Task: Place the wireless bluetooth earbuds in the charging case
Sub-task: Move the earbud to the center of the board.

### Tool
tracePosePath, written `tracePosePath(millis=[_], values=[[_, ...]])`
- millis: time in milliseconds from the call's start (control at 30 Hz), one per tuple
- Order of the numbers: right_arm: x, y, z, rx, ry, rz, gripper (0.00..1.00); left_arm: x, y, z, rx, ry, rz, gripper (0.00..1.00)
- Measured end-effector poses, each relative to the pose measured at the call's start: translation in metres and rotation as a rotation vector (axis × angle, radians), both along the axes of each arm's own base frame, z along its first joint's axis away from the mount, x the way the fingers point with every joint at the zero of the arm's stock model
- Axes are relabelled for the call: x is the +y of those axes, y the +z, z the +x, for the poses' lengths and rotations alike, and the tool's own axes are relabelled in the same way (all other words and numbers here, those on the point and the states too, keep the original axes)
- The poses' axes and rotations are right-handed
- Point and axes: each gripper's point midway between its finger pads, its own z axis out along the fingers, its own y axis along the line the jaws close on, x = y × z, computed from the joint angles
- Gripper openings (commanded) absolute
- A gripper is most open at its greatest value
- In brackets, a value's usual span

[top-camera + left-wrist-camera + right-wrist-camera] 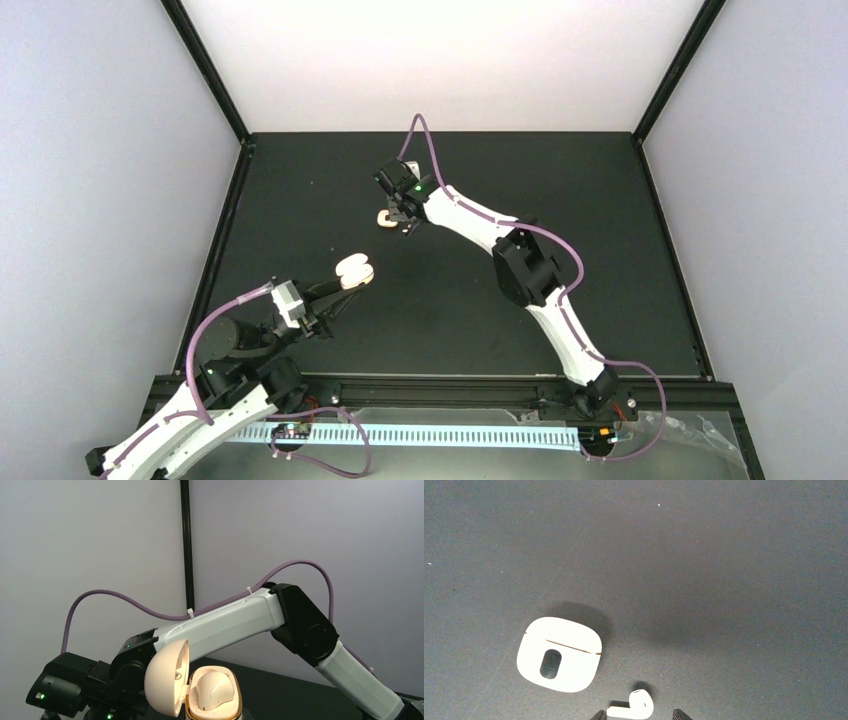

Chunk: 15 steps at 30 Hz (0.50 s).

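Observation:
My left gripper (pixel 343 283) is shut on the cream charging case (pixel 355 271), holding it above the mat with its lid swung open. In the left wrist view, one earbud (pixel 212 690) sits inside the case (pixel 165 677); the fingers themselves are out of that view. On the mat lies a loose white earbud (pixel 633 708), its stem pointing left. My right gripper (pixel 639 715) stands open over it with one fingertip (pixel 679 714) on each side. The left tip is near the stem end and the right tip stands apart. From above, the right gripper (pixel 401 222) is at mid table beside that earbud (pixel 383 218).
A second cream case (pixel 559 655), closed, lies flat on the black mat (pixel 600 250) just left of and beyond the loose earbud. The right arm (pixel 240 620) stretches across the left wrist view. Black frame posts (pixel 215 90) and white walls bound the table.

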Motion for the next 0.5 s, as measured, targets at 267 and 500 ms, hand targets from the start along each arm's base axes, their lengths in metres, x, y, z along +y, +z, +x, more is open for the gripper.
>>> tracePosePath(millis=[267,500], values=[[-0.002,-0.029,0.002,0.042,-0.004,-0.033,0.33,0.0,0.0,0.0,0.0,0.0,0.001,0.01],[-0.001,-0.036,0.002,0.057,0.0,-0.038,0.3,0.0,0.0,0.0,0.0,0.0,0.0,0.01]])
